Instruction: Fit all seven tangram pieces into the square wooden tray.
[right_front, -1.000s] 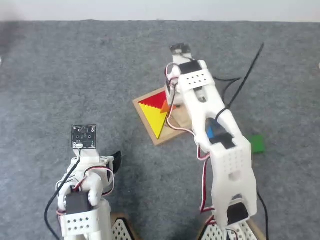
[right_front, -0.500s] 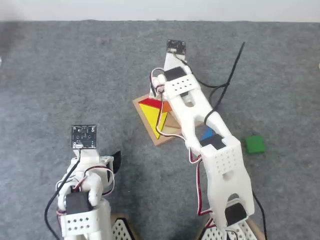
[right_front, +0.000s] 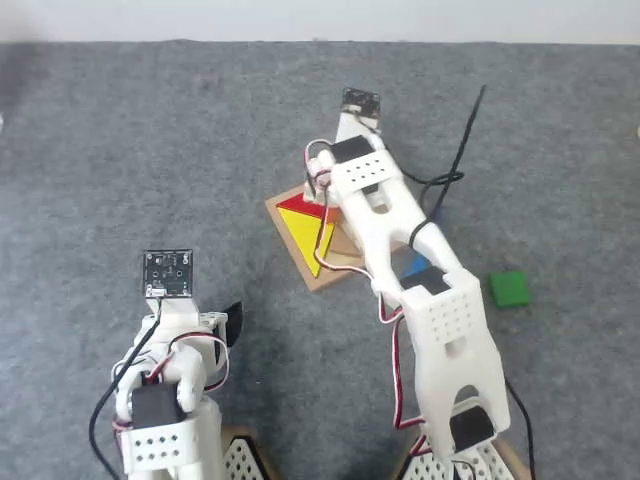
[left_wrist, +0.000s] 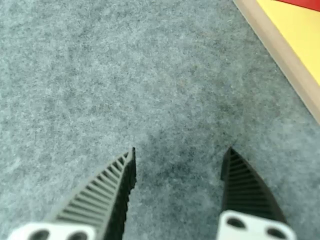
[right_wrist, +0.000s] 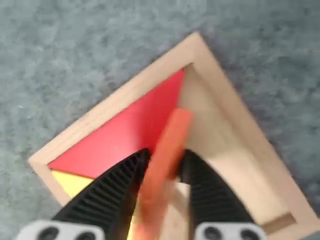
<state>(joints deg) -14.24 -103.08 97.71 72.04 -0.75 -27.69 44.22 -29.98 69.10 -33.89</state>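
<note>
Over at the right gripper (right_wrist: 165, 155): pinched tight onto an orange piece (right_wrist: 167, 142), gripped on edge between both dark fingers. Hanging over the square wooden tray (right_wrist: 235, 92), above the bare wooden floor near one corner and just beside the red triangle (right_wrist: 125, 135). Hard to call whether touching the floor or clear of it (the orange edge smears badly in the wrist view). Tilted a little, too, with the far end leaning toward the red.

Inside the tray now: red triangle lying flat along one rim, yellow triangle (right_wrist: 70, 181) flat beside it, meeting along a shared edge. Same pair from the high view, red (right_front: 300, 205) toward the far corner, yellow (right_front: 308, 240) nearer the arms.

Reaching right across the tray (right_front: 325, 282) from above, that right arm (right_front: 400, 230), and covering a good part of it. Peeking out from under it near the tray's side, a blue piece (right_front: 415, 267). Farther off on the grey carpet (right_front: 150, 150), well apart from the tray, a green piece (right_front: 510, 289) lying flat.

And the left gripper (left_wrist: 181, 155): spread wide, nothing between the ribbed fingers, low over bare carpet. Near it, a stretch of tray rim (left_wrist: 280, 47) with yellow (left_wrist: 300, 30) behind.
</note>
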